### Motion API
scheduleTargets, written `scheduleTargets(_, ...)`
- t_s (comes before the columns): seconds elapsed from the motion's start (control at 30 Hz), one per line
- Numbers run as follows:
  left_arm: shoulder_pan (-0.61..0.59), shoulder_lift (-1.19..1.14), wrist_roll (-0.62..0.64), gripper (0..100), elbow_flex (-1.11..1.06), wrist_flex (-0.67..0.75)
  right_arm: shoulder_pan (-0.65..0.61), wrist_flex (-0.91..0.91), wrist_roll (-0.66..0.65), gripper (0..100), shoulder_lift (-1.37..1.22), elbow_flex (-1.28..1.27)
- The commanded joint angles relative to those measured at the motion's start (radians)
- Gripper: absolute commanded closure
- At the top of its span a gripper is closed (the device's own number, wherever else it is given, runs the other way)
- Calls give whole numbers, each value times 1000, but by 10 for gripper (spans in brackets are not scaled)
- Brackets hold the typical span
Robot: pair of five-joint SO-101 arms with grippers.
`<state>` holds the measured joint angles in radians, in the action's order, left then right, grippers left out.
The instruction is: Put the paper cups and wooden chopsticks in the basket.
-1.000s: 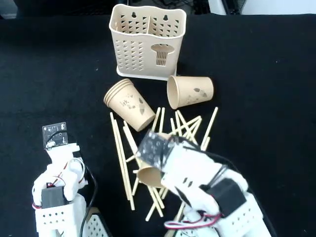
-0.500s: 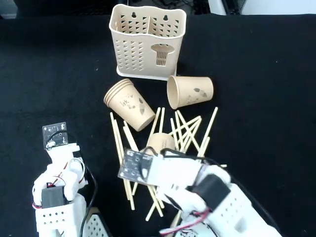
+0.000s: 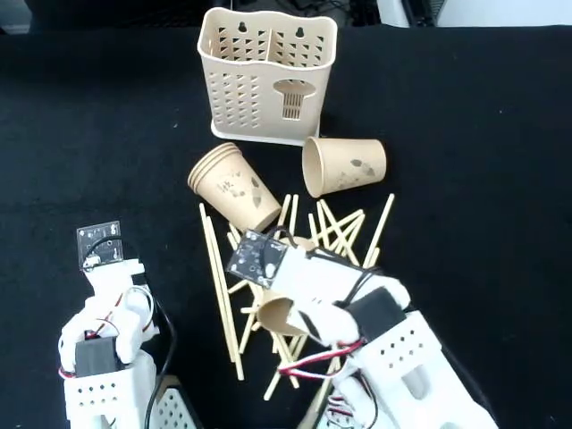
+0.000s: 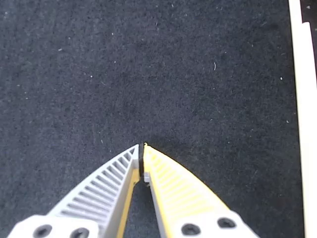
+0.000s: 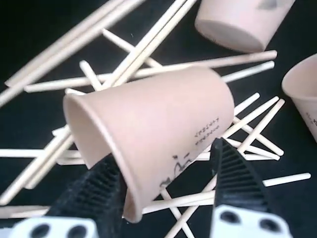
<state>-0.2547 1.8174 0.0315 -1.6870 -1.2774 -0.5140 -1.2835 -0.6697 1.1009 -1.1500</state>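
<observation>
The right fingers [image 5: 233, 173] are open around a cup [image 5: 148, 114] on its side over the scattered chopsticks [image 3: 219, 277]. A cup stack [image 3: 231, 188] and a lone cup [image 3: 344, 165] lie near the basket [image 3: 241, 98]. The left fingers [image 4: 114, 183], pressed together, hang over the tabletop [image 4: 148, 64].

The cup [image 5: 148, 124] between my right gripper's [image 5: 166, 151] ribbed black plastic fingers [image 5: 235, 178] is smooth, matt paper. Beneath it lie pale bare-wood chopsticks [image 5: 148, 44] on matt, fuzzy black cloth [image 5: 29, 34].

High camera looks down over table [image 3: 465, 134]; right wrist close on its chopsticks [image 5: 148, 42], left seemingly closer
</observation>
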Motion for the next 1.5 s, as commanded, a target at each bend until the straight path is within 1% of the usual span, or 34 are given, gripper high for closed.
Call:
scheduleTargets(0.0, -8, 2, -5, 969, -10, 2, 48, 35, -52, 851, -2, -15)
scheduleTargets(0.1, -8, 2, -5, 969, -10, 2, 52, 35, -48, 985, -1, -12)
scheduleTargets(0.17, -8, 2, -5, 969, -10, 2, 52, 29, -46, 973, -1, 1)
scheduleTargets(0.27, -8, 2, -5, 969, -10, 2, 52, 26, -46, 985, -1, 27)
scheduleTargets(0.37, -8, 2, -5, 969, -10, 2, 48, -25, -46, 986, 5, 85)
scheduleTargets(0.57, -8, 2, -5, 969, -10, 2, 54, -282, -49, 986, 176, 334)
scheduleTargets(0.67, -8, 2, -5, 969, -10, 2, 61, -379, -44, 986, 262, 466)
scheduleTargets(0.7, -8, 2, -5, 969, -10, 2, 91, -397, -44, 986, 282, 496)
scheduleTargets(0.77, -8, 2, -5, 969, -10, 2, 207, -405, -44, 986, 308, 524)
scheduleTargets(0.87, -8, 2, -5, 969, -10, 2, 473, -371, -52, 986, 329, 521)
scheduleTargets(0.97, -4, 2, -6, 968, -10, 2, 744, -287, -52, 986, 326, 479)
scheduleTargets(1.03, 13, 2, -8, 968, -10, 2, 885, -198, -52, 986, 321, 418)
scheduleTargets(1.1, 36, 2, -6, 968, -10, 2, 996, -110, -52, 986, 300, 341)
scheduleTargets(1.17, 53, 2, -6, 968, -10, 2, 1074, -20, -48, 986, 260, 272)
scheduleTargets(1.27, 61, 2, -5, 968, -10, 2, 1138, 97, -44, 986, 157, 208)
scheduleTargets(1.37, 64, 2, -5, 969, -10, 2, 1158, 167, -6, 986, 13, 211)
scheduleTargets(1.47, 64, 2, -5, 969, -10, 2, 1157, 189, 35, 986, -171, 283)
